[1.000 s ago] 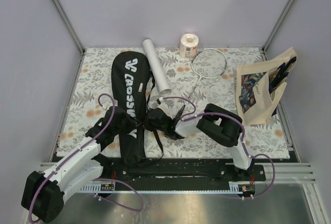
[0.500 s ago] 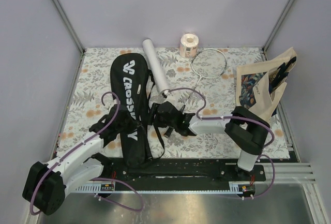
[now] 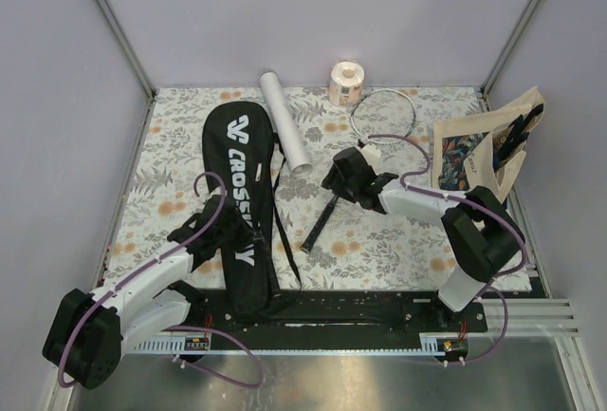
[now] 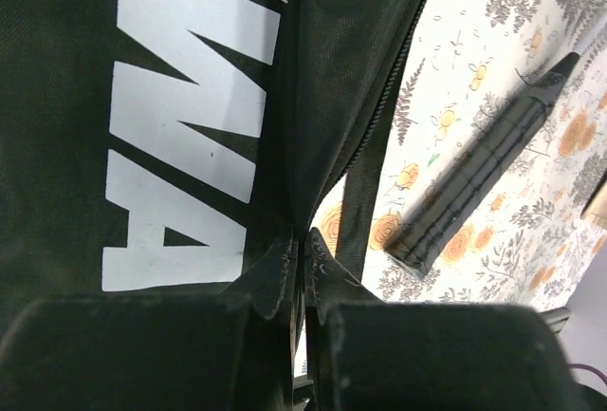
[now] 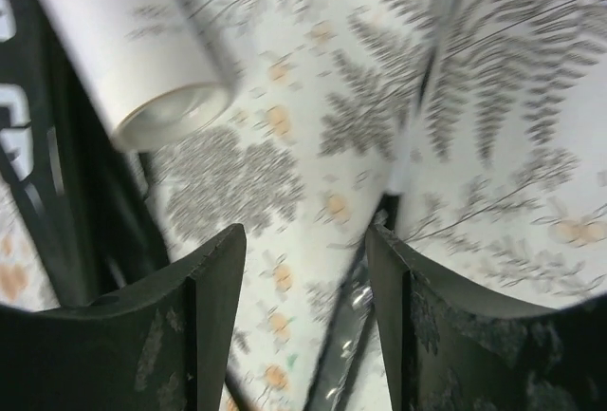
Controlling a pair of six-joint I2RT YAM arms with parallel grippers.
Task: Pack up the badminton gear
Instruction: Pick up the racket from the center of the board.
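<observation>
Left gripper pinches the CROSSWAY bag at its edge, right gripper gapes empty; racket and tube beside the bag lie unpacked.

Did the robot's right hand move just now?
Yes. The right gripper moved farther back and to the right, and is now about level with the near end of the white tube.

You're in a lab test cell: plain lilac panel walls on silver aluminium framing enclose a floral-clothed tabletop with a black mounting rail near.
</observation>
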